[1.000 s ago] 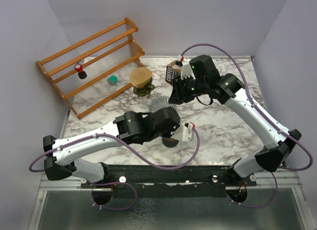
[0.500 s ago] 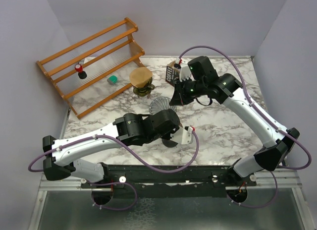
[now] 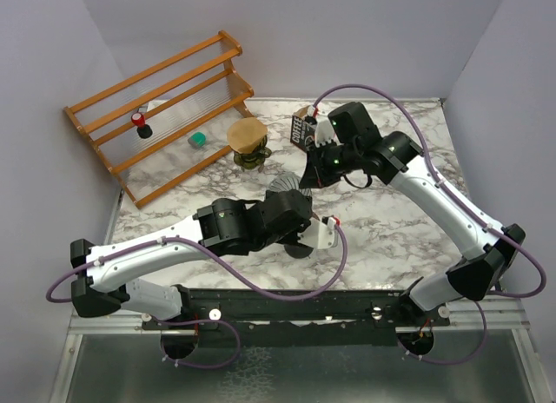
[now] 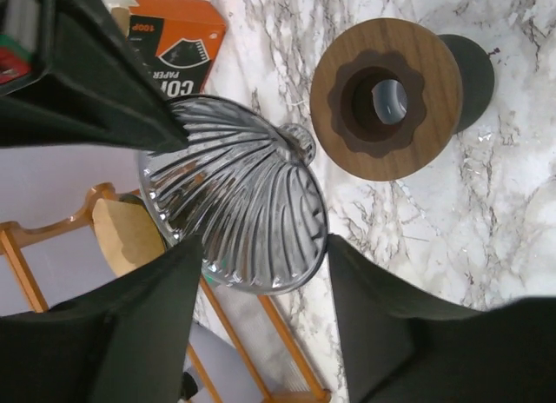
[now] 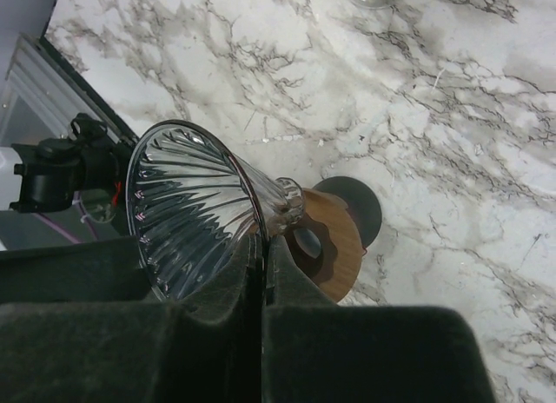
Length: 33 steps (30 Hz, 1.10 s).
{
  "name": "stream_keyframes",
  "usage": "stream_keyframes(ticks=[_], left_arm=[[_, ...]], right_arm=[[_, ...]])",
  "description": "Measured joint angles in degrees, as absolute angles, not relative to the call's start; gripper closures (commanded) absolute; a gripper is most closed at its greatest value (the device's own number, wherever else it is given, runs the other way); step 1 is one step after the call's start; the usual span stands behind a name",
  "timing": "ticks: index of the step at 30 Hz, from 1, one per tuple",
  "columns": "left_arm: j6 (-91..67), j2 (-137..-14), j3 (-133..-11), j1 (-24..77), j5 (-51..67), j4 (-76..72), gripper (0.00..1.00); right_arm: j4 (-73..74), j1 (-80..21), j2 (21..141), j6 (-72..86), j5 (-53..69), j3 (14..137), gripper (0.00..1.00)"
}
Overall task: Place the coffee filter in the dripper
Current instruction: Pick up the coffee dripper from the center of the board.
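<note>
While the glass dripper [image 3: 287, 182] is pinched by its rim between the closed fingers of the right gripper [image 5: 263, 251], it is held tipped on its side above the marble tabletop [image 3: 391, 221]. Its ribbed cone is shown clearly in both wrist views.

The left gripper [image 4: 265, 247] is seen with its jaws parted, one finger set on each side of the cone. Whether the pads touch the glass cannot be told, and no grip is shown.

The narrow neck of the dripper is pointed toward a wooden collar [image 4: 387, 99]. This collar is raised on a dark stand, and a dark disc [image 4: 471, 69] is seen jutting from under one edge.

The coffee filter [image 3: 247, 134], a brown paper cone, is found well apart from the dripper. It is seated in a small dark holder [image 3: 253, 156] just in front of the wooden rack [image 3: 165, 108].

A coffee filter box [image 3: 303, 130] is stood near the back of the table, just beside the right gripper. The filter has not yet been set in the dripper.
</note>
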<state>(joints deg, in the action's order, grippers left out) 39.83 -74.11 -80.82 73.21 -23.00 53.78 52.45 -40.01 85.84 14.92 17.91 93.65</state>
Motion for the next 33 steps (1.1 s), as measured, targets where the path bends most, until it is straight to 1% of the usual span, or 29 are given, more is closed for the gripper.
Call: stream_keyframes(ticks=[2, 4, 8, 13, 16, 18, 22, 25, 27, 33], left_arm=[[39.0, -73.3, -80.9, 73.2, -23.1, 53.2, 0.23], [38.1, -72.2, -80.9, 73.2, -23.0, 52.1, 0.17], [35.4, -69.2, -80.9, 73.2, -22.4, 48.9, 0.13], [30.2, -67.0, -81.0, 72.5, -21.6, 44.8, 0.15], [26.1, -67.1, -81.1, 71.2, -20.1, 42.7, 0.22], [23.9, -67.1, -81.1, 70.1, -19.0, 41.7, 0.24], [16.4, -67.3, -82.5, 64.8, -15.2, 40.2, 0.24], [9.5, -67.4, -83.1, 58.4, -10.2, 39.1, 0.24], [5.8, -67.5, -83.1, 55.3, -7.8, 39.1, 0.26], [-7.2, -68.1, -82.7, 49.7, 1.8, 39.1, 0.26]], right_arm=[[52.6, -40.0, 85.6, 14.9, 17.1, 93.2, 0.99], [52.7, -40.0, 85.0, 14.9, 16.0, 92.5, 0.99], [52.8, -40.0, 82.6, 14.9, 13.9, 91.0, 0.99], [52.8, -40.0, 77.5, 15.2, 11.3, 88.9, 0.99], [52.8, -40.0, 74.8, 15.7, 9.8, 88.0, 0.99], [52.8, -40.0, 73.7, 16.0, 9.2, 87.3, 0.99], [52.8, -40.0, 71.3, 17.1, 8.1, 85.5, 0.99], [52.8, -40.0, 69.7, 18.1, 7.4, 84.3, 0.99], [52.8, -40.0, 68.8, 18.6, 7.3, 83.9, 1.0], [51.5, -40.0, 66.9, 21.2, 8.2, 81.5, 0.99]])
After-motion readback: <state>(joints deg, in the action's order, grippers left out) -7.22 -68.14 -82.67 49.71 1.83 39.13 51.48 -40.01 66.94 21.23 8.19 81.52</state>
